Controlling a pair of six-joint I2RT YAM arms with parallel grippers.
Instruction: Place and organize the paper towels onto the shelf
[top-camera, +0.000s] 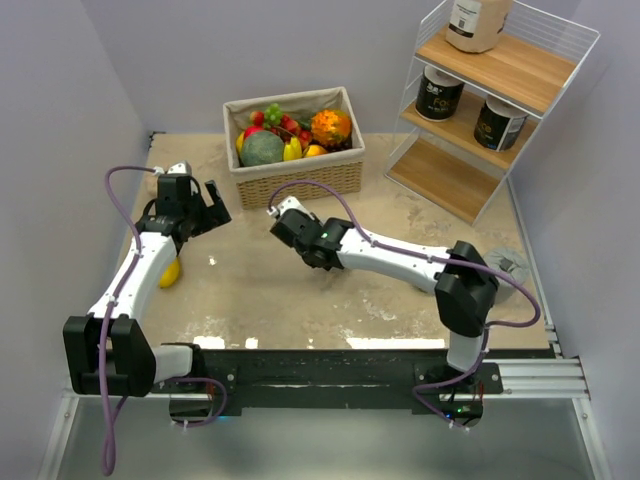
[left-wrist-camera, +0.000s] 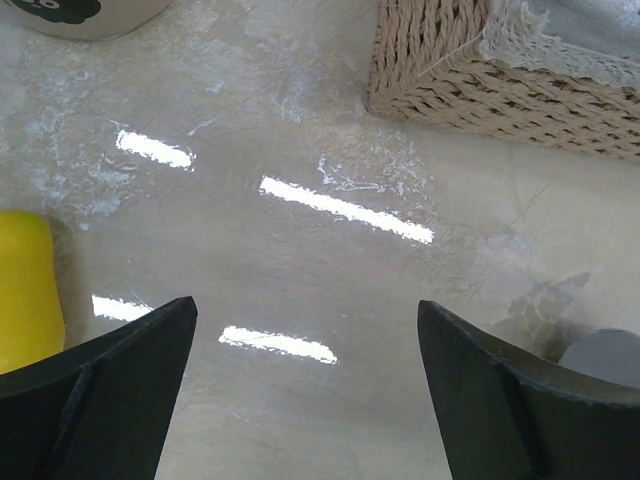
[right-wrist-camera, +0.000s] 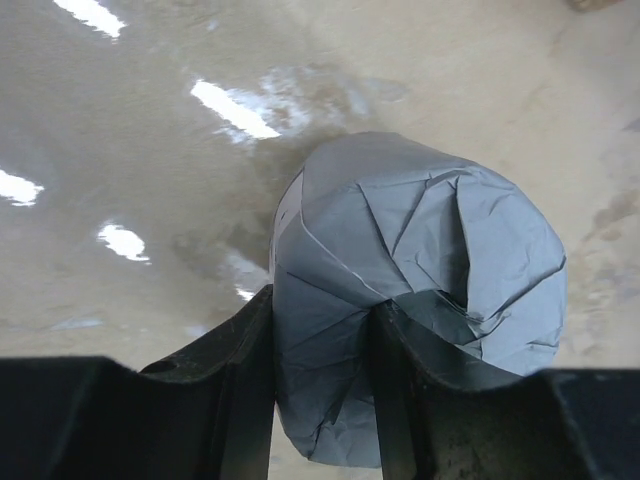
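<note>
Fetching a roll seems the step. Top view: right gripper (top-camera: 284, 218) sits just before the basket (top-camera: 300, 182), shelf (top-camera: 522, 72) to the basket's right. Left wrist: left gripper (left-wrist-camera: 305, 322) gapes, empty. Right wrist: jaws clamp a grey paper towel (right-wrist-camera: 420, 280); next, carry it shelfward.

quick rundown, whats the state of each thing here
left gripper, jaws open, empty
right gripper, jaws shut on grey roll
black rolls, both standing on shelf middle tier
tan roll, on top tier
second grey roll, on table, unshelved
basket, full of fruit
yellow fruit, lying on table
</note>
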